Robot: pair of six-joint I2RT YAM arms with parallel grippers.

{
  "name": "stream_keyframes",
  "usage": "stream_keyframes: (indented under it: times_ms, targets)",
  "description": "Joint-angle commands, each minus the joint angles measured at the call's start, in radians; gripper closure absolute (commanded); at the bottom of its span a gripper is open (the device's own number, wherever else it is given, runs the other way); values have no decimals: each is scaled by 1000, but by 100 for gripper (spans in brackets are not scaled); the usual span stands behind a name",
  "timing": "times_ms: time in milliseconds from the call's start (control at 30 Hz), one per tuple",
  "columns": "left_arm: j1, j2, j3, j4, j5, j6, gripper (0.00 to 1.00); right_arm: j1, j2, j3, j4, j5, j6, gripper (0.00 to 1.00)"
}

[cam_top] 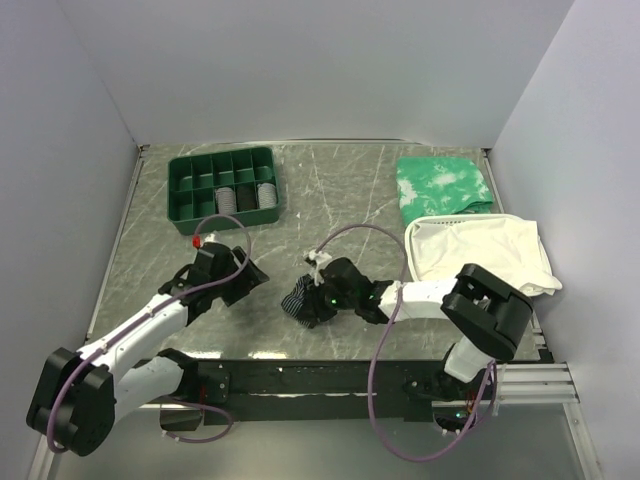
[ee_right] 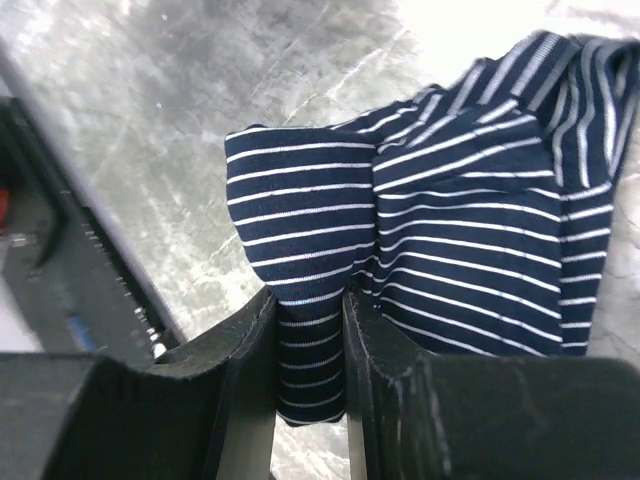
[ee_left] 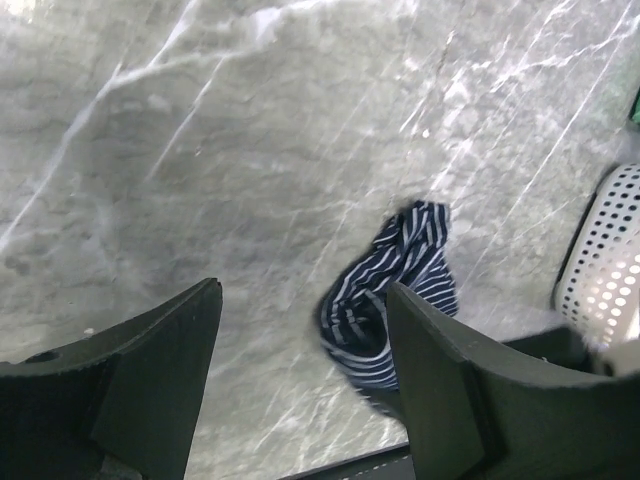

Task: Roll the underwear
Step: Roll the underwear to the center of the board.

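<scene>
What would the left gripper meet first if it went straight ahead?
Probably the table, just beside the underwear; the open left gripper aims slightly past it, though depth is unclear.

Bright, even light; white glare on the worktop in wrist views; underwear stripes sharp, shadows soft

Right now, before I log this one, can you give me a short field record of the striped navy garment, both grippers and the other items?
garment: navy pinstriped fabric underwear, crumpled on the grey marbled table
right gripper: shut on a fold of the underwear
left gripper: open, empty, apart from the underwear
far left: green compartment tray
far right: green-and-white mottled cloth, white cloth
</scene>
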Motion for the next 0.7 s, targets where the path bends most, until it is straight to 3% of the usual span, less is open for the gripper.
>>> stream_keyframes:
  times_ms: [0,133,300,533,667]
  targets:
    - [2,-28,-26,76,19,41,28,-78,2,-48,124,-207,80,84]
    - [1,-19,-31,136,72,76,28,-162,76,-77,283,-402,167,84]
    - [-11,-31,-52,205,128,105,28,-225,176,-82,392,-513,264,83]
    - [-160,-25,-78,245,79,59,28,-262,243,-27,307,-545,295,81]
    - [-188,-8,-121,308,55,16,28,-276,265,-8,250,-528,301,80]
